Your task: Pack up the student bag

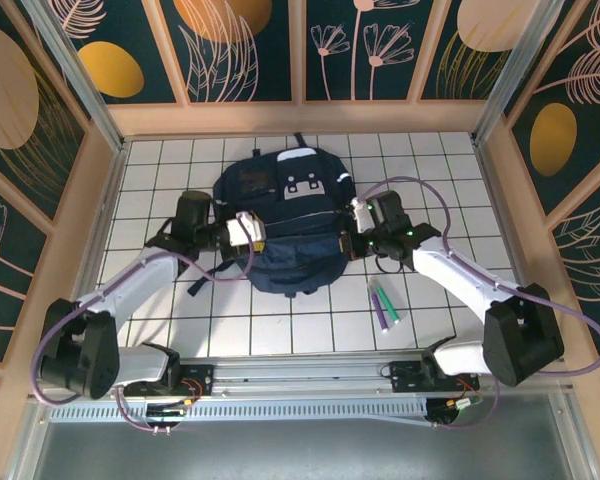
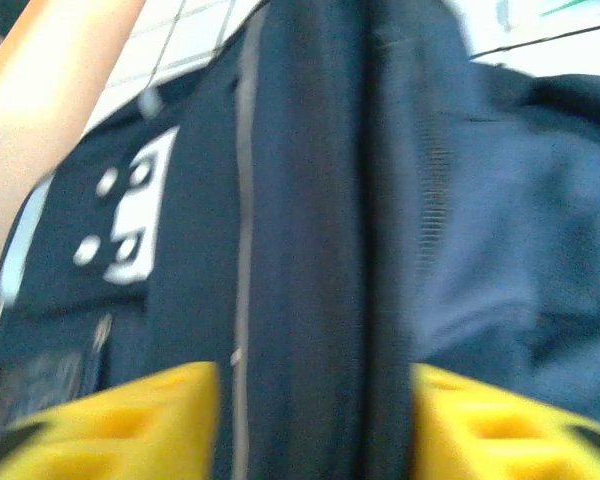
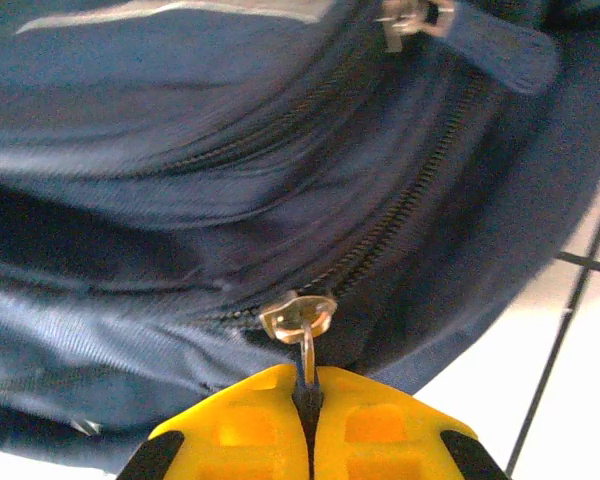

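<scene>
The student bag [image 1: 280, 225], navy with a light grey patch, lies flat in the middle of the white gridded table. My left gripper [image 1: 252, 232] is at the bag's left side. In the left wrist view its yellow fingers [image 2: 130, 425] stand well apart, open, with a dark fold of the student bag [image 2: 310, 250] running between them and no grip on it. My right gripper [image 1: 358, 215] is at the bag's right side. The right wrist view shows that gripper [image 3: 310, 375] shut on the metal zipper pull [image 3: 300, 318] of a partly open zip.
Purple and green pens [image 1: 385, 305] lie on the table [image 1: 280, 330] near the right arm, in front of the bag's right corner. A dark strap [image 1: 205, 278] trails off the bag's front left. Wooden walls [image 1: 105, 200] close in the table at left, right and back.
</scene>
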`<state>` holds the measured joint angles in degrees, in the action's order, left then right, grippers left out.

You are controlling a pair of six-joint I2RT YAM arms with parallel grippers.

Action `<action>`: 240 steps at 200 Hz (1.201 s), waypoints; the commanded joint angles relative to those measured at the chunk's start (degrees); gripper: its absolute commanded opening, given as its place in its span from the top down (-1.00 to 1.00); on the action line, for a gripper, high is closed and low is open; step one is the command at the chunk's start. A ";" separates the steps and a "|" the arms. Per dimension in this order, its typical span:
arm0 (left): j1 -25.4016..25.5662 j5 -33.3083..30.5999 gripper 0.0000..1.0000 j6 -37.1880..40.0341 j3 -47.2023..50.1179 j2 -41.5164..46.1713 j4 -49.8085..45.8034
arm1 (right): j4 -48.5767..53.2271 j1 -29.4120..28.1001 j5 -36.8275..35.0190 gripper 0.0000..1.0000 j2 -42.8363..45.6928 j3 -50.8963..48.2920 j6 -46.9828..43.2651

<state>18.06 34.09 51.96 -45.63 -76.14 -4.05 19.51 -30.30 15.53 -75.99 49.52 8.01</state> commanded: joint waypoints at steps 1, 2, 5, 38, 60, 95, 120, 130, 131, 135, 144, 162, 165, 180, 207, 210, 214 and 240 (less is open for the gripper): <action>-2.59 7.06 -0.94 -3.32 -7.35 -3.33 -7.03 | -0.76 -5.47 -0.83 1.00 1.50 0.59 1.75; -2.55 7.89 -0.96 -3.25 -7.58 -3.50 -7.42 | -0.99 -5.69 -0.71 1.00 1.48 0.59 1.84; -2.52 10.43 -0.97 -3.11 -8.24 -3.73 -8.54 | -1.69 -6.27 -0.54 1.00 1.46 0.45 2.16; 4.63 16.38 -0.98 -3.16 -9.14 -4.73 -12.54 | -5.53 -8.06 1.99 1.00 -1.40 1.27 4.21; 11.38 8.32 -0.98 -5.95 -7.19 -5.28 -9.05 | -6.36 -8.23 4.51 1.00 -2.91 2.18 3.91; 14.80 -1.17 -0.97 -9.88 -3.83 -5.09 -0.61 | -8.06 -8.89 8.44 1.00 -2.76 1.91 4.14; 15.86 -6.62 -0.44 -9.86 -5.71 -7.37 -2.34 | -8.73 -10.66 9.86 1.00 -2.51 1.44 3.51; 15.81 -8.21 -0.21 -10.28 -6.55 -8.32 -2.54 | -8.64 -10.91 9.52 1.00 -2.46 1.36 3.45; 15.79 -8.36 -0.18 -10.34 -6.70 -8.37 -2.58 | -8.63 -10.91 9.52 1.00 -2.48 1.36 3.43; 15.85 -8.86 -0.07 -10.48 -6.92 -8.70 -2.50 | -8.53 -10.90 9.56 1.00 -2.42 1.36 3.48; 15.89 -9.74 0.14 -11.02 -7.50 -9.30 -1.99 | -8.19 -10.92 9.31 1.00 -2.41 1.39 3.05; 15.89 -10.05 0.79 -10.58 -8.71 -10.08 -2.75 | -6.42 -10.69 6.18 1.00 -2.71 1.71 2.99; 15.90 -9.83 0.90 -10.25 -8.90 -10.08 -3.10 | -5.96 -10.58 5.39 1.00 -2.81 1.85 3.09; 15.88 -8.31 1.00 -7.48 -9.18 -9.39 -5.17 | -3.40 -9.19 1.70 1.00 -3.70 2.50 3.81; 15.85 -5.99 1.00 -1.66 -7.24 -5.23 -7.91 | -0.44 -3.63 -2.65 1.00 -4.61 1.94 4.87; 15.83 -5.60 1.00 -0.78 -6.93 -4.63 -8.47 | -0.44 -2.69 -2.48 1.00 -4.55 1.66 4.88; 15.83 -4.95 1.00 0.35 -6.59 -3.92 -9.09 | -0.56 -1.56 -1.83 1.00 -4.52 1.39 4.64; 15.74 -0.43 1.00 5.15 -4.46 -0.39 -12.47 | -1.62 6.29 2.05 1.00 -4.41 0.15 2.01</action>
<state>33.87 26.46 49.95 -52.27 -82.50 -8.03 16.23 -32.32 23.24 -79.83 50.41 11.05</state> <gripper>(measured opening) 0.057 0.063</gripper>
